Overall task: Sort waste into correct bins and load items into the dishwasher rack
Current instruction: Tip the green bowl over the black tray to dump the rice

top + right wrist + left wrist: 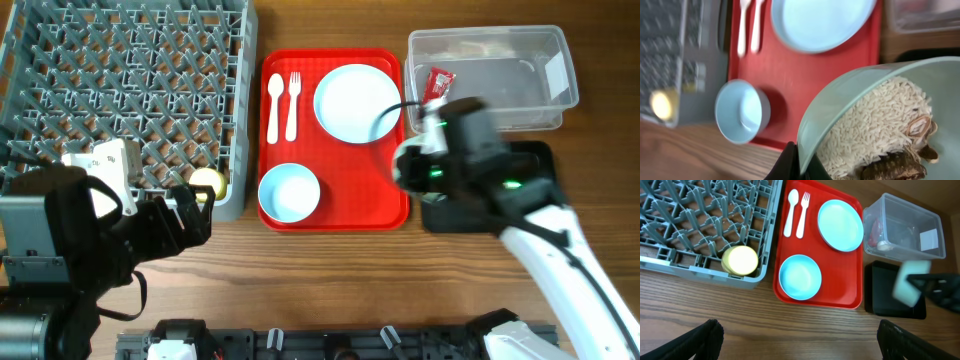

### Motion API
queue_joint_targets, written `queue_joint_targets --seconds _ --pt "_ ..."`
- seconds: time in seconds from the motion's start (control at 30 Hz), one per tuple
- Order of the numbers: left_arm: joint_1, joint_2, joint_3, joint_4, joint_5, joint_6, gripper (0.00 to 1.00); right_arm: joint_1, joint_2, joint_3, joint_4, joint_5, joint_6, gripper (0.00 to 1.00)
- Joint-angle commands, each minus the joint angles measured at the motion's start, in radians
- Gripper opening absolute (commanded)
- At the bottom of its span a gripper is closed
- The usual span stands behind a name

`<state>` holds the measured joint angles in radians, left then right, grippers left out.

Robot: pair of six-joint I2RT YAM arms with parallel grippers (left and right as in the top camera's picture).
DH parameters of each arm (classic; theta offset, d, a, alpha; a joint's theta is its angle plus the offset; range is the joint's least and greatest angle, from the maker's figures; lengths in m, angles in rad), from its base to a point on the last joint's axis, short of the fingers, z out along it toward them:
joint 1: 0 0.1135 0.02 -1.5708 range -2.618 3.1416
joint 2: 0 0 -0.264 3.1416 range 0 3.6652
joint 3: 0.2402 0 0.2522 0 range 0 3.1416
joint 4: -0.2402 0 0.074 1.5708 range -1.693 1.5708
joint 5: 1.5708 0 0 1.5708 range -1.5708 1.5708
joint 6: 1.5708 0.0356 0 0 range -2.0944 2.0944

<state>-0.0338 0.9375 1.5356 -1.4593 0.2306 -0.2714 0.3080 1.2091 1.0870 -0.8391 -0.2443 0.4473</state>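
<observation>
Looking down from overhead, the grey dishwasher rack (130, 90) fills the upper left. The yellow cup (207, 182) sits in the rack's near right corner. Just beside the rack, the red serving tray (350, 200) carries a white spoon (273, 105) and fork (292, 98) side by side, a pale round plate (357, 102) and an empty bowl (289, 192). The clear tub (560, 70) holds the red wrapper (439, 82). Below the tub, the black tray (440, 215) is largely covered by the right gripper (418, 165), whose jaws cannot be read from this view. The left gripper (190, 215) hovers over bare table near the rack's corner.

From the left wrist, its two fingers (702, 340) stand spread wide with nothing between them. The filled bowl (911, 282) shows as a pale, blurred shape above the black tray.

From the right wrist, that bowl is pale green and tilted. It is heaped with white rice, with brown bits of food at its lower edge. A dark finger (790, 162) is clamped on its rim.
</observation>
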Motion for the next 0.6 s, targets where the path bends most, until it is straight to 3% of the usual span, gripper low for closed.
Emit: queue_joint_targets --seconds 0.0,0.27,0.57 --pt "-0.005 0.001 0.009 0.000 0.008 -0.005 1.00 -0.195 -0.012 -0.009 -0.010 -0.291 -0.104 0.04" --pt "-0.005 0.001 0.009 0.000 0.008 -0.005 1.00 -0.506 0.225 -0.066 -0.084 -0.735 -0.520 0.04" --pt "-0.005 0.001 0.009 0.000 0.008 -0.005 1.00 -0.585 0.533 -0.066 -0.134 -1.144 -0.789 0.04"
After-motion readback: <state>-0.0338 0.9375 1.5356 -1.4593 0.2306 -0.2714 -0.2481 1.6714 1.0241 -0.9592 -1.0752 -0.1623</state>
